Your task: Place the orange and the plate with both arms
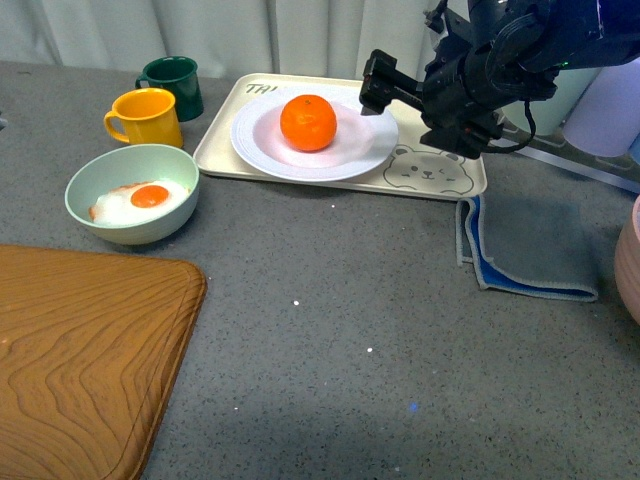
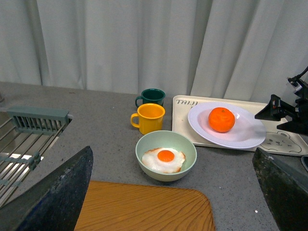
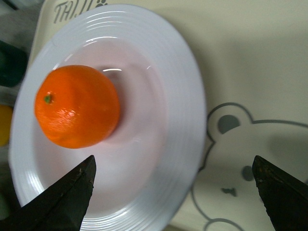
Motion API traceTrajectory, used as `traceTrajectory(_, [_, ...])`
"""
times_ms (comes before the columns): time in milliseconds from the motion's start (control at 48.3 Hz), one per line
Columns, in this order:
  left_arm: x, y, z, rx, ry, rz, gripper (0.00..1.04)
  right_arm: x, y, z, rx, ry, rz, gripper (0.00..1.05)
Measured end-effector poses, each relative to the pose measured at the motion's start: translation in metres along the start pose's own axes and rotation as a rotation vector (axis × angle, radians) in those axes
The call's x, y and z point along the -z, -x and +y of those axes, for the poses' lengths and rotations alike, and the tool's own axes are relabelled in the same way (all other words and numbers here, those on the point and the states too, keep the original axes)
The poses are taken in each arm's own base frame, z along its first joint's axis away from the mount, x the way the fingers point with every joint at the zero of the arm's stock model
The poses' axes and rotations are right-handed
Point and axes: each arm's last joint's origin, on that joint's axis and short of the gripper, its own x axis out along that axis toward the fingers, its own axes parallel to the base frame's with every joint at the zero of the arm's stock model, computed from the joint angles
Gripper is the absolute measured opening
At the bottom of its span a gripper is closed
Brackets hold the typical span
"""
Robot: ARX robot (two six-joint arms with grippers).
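- I see the orange (image 1: 308, 122) sitting in the shallow centre of the plate (image 1: 258, 139), which rests on the beige bear tray (image 1: 440, 176) at the back of the tabletop (image 1: 350, 320).
- My right end effector (image 1: 372, 95) hangs spread open over the plate's right rim, gripping nothing.
- My left end effector (image 2: 173, 192) looks wide open and empty, though only its finger edges show.
- A green bowl (image 1: 131, 193) holding a fried egg (image 1: 140, 200) stands left of the tray.

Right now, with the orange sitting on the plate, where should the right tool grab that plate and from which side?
Grip the white plate at its ribbed rim on the bear-face side of the tray, where the open right tool already hovers. That edge is bare, while the orange sits in the centre, so a low sideways pinch probably works best.
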Motion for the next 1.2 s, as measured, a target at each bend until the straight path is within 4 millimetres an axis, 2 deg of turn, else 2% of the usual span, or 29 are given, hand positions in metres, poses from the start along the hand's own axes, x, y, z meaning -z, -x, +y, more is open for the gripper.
traceTrajectory(83, [0.000, 0.000, 0.000, 0.000, 0.000, 0.000, 0.98, 0.007, 0.008, 0.005, 0.069, 0.172, -0.059, 0.95])
traceTrajectory(186, [0.000, 0.000, 0.000, 0.000, 0.000, 0.000, 0.98, 0.013, 0.017, 0.008, 0.122, 0.305, -0.098, 0.95])
traceTrajectory(269, [0.000, 0.000, 0.000, 0.000, 0.000, 0.000, 0.98, 0.019, 0.033, 0.010, 0.170, 0.425, -0.149, 0.95])
traceTrajectory(476, [0.000, 0.000, 0.000, 0.000, 0.000, 0.000, 0.98, 0.031, 0.081, 0.006, 0.248, 0.507, -0.336, 0.94])
traceTrajectory(538, [0.000, 0.000, 0.000, 0.000, 0.000, 0.000, 0.98, 0.036, 0.094, 0.000, 0.317, 0.461, -0.542, 0.84])
traceTrajectory(559, [0.000, 0.000, 0.000, 0.002, 0.000, 0.000, 0.98, 0.041, 0.103, -0.004, 0.332, 0.437, -0.624, 0.78])
traceTrajectory(642, [0.000, 0.000, 0.000, 0.000, 0.000, 0.000, 0.98, 0.059, 0.139, -0.016, 0.312, 0.411, -0.771, 0.60])
traceTrajectory(746, [0.000, 0.000, 0.000, 0.000, 0.000, -0.001, 0.98, 0.075, 0.186, -0.023, 0.303, 0.402, -0.830, 0.37])
traceTrajectory(911, [0.000, 0.000, 0.000, 0.000, 0.000, -0.001, 0.98, 0.108, 0.229, -0.035, 0.308, 0.400, -0.801, 0.02])
traceTrajectory(1056, [0.000, 0.000, 0.000, 0.000, 0.000, -0.001, 0.98, 0.130, 0.261, -0.039, 0.308, 0.397, -0.807, 0.01])
traceTrajectory(1201, [0.000, 0.000, 0.000, 0.000, 0.000, 0.000, 0.98, 0.142, 0.287, -0.038, 0.308, 0.396, -0.793, 0.01])
